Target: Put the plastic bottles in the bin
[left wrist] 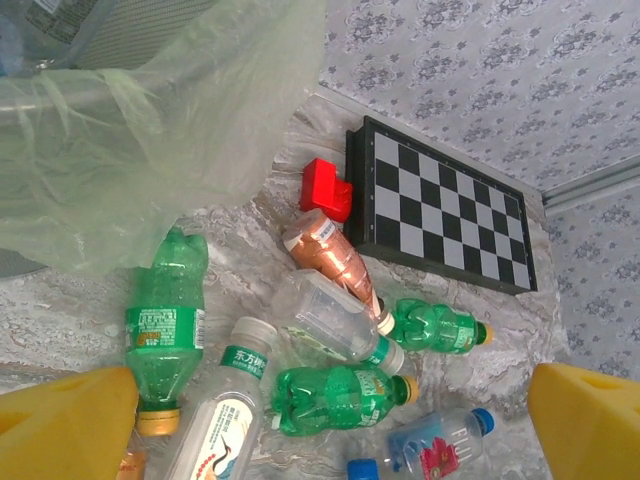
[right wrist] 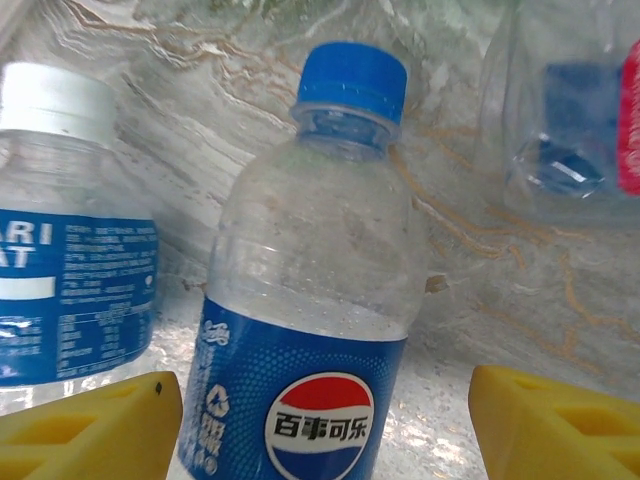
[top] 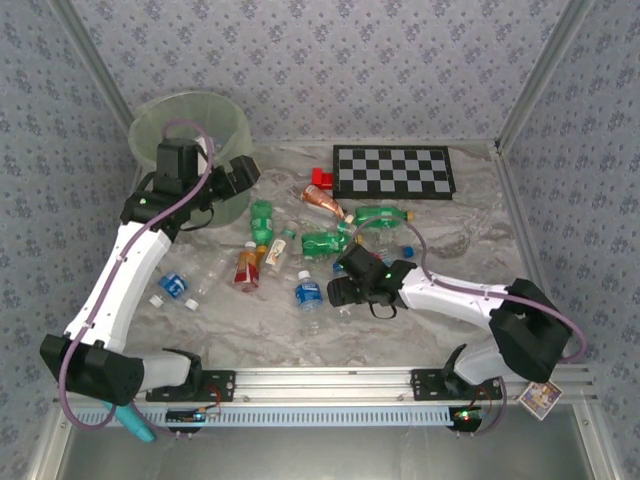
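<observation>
The pale-green translucent bin [top: 190,135] stands at the back left; its wall [left wrist: 130,130] rises close above my left gripper [top: 240,172], which is open and holds nothing, its yellow fingers [left wrist: 65,420] spread wide. Below it lie green bottles [left wrist: 165,320] [left wrist: 345,397] [left wrist: 435,327], an orange-red one [left wrist: 330,255] and clear ones [left wrist: 330,320] [left wrist: 220,420]. My right gripper [top: 342,292] hangs low at the table's middle, open. A clear Pepsi bottle with blue label and cap [right wrist: 310,300] lies between its fingers [right wrist: 560,420], with a gap on each side.
A black-and-white checkerboard [top: 393,172] lies at the back, with a small red block [top: 322,180] at its left edge. A white-capped bottle with a blue label [right wrist: 60,240] lies just left of the Pepsi bottle. More bottles [top: 175,287] [top: 247,267] are scattered front left.
</observation>
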You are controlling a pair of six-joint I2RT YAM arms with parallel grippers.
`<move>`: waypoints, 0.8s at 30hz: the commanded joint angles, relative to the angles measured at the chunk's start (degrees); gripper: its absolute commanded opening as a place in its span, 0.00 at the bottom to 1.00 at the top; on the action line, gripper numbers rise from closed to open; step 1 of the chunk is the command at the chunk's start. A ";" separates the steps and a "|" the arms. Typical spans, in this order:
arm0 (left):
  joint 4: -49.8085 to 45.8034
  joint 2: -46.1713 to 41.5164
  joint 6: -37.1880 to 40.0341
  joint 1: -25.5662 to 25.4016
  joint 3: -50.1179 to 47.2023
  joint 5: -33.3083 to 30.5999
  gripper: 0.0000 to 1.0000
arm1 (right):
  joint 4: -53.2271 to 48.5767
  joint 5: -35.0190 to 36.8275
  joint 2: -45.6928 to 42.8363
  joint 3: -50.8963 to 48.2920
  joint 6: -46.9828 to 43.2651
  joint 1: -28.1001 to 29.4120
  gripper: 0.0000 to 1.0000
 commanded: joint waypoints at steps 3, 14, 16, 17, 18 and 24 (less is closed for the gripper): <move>-0.68 -2.22 -0.51 -0.43 0.45 -1.69 1.00 | 2.42 -1.75 2.83 -2.24 3.50 0.41 0.77; 1.32 -0.59 -1.22 -0.42 2.47 1.96 0.98 | 2.76 0.99 3.74 -1.33 3.90 1.93 0.56; 1.20 -0.06 -0.91 -0.43 2.71 2.33 0.97 | 1.74 2.60 1.85 -1.19 4.17 2.01 0.55; 1.08 0.20 -0.79 -0.42 2.73 2.46 0.96 | 1.35 3.35 0.63 -1.10 4.02 2.01 0.55; 1.17 0.43 -0.85 -0.42 2.70 2.94 0.95 | 0.85 4.13 -0.73 -0.91 3.52 2.05 0.55; 4.13 1.70 -3.58 -0.66 1.56 8.86 0.90 | -2.50 8.70 -8.22 2.83 -2.59 2.01 0.55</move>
